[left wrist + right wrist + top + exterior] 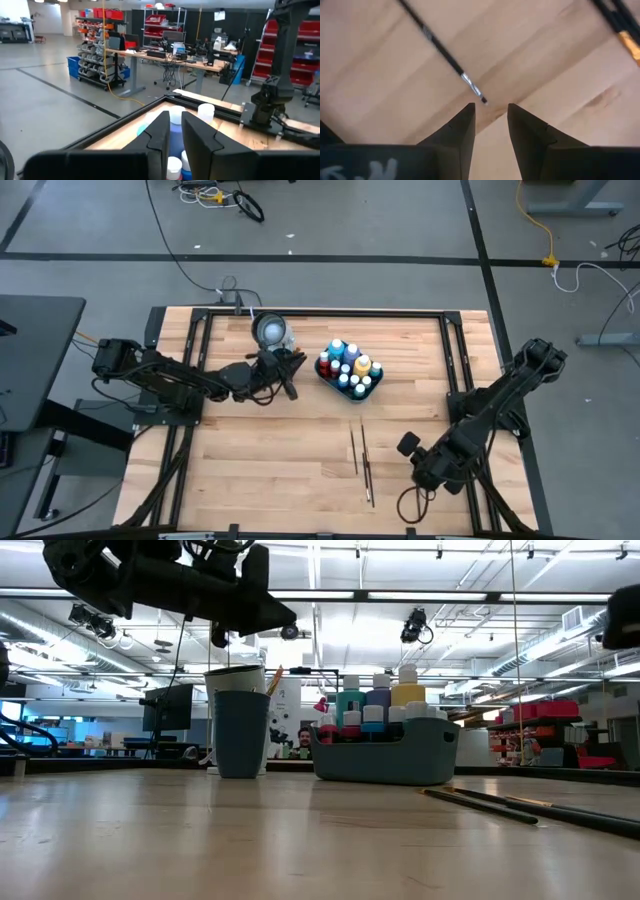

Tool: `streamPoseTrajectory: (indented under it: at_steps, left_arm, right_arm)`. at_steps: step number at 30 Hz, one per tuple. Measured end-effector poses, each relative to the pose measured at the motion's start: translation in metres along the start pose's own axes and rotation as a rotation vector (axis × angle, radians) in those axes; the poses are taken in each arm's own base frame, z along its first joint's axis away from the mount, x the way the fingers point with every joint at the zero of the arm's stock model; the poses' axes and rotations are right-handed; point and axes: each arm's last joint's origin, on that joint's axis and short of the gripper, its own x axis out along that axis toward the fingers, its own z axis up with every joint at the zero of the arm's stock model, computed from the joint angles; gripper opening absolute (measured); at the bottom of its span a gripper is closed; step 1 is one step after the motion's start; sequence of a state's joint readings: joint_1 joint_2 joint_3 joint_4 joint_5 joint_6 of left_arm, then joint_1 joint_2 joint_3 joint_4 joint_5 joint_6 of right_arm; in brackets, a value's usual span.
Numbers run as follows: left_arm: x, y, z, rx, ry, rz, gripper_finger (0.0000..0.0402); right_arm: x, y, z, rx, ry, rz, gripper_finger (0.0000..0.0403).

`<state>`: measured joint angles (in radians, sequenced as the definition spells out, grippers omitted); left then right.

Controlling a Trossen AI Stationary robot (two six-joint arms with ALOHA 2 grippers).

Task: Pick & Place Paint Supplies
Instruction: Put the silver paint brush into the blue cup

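Observation:
Several paint bottles (349,367) with pale caps stand upright in the teal tray (385,758). Beside it stands the dark blue cup (241,732), with a wood-coloured tip (273,681) sticking up out of it. Thin brushes (360,456) lie flat on the wood toward the near edge. My left gripper (172,122) points level between cup and tray, above them. Its fingers stand a little apart with nothing between them. My right gripper (490,112) points down over the table, open, just short of a dark brush's silver ferrule (471,85).
A second brush with an orange band (626,41) lies close to the first. A dark metal frame (455,360) runs around the wooden top. Bare wood lies between the tray and the brushes and across the near left.

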<state>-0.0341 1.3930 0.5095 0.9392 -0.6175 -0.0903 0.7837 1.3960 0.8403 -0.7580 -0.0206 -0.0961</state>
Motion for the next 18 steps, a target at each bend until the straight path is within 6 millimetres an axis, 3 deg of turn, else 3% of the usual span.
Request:
streamPoseTrajectory:
  at_steps: [12,18]
  left_arm:
    - [0.002,0.004,0.001,-0.052,-0.005,0.016,0.0055]
    - [0.004,0.007,0.001,-0.073,-0.008,0.028,0.0055]
  right_arm:
    - [0.033,0.001,-0.019,-0.269,-0.071,-0.006,0.0116]
    - [0.046,0.002,-0.028,-0.298,-0.113,-0.004,0.0116]
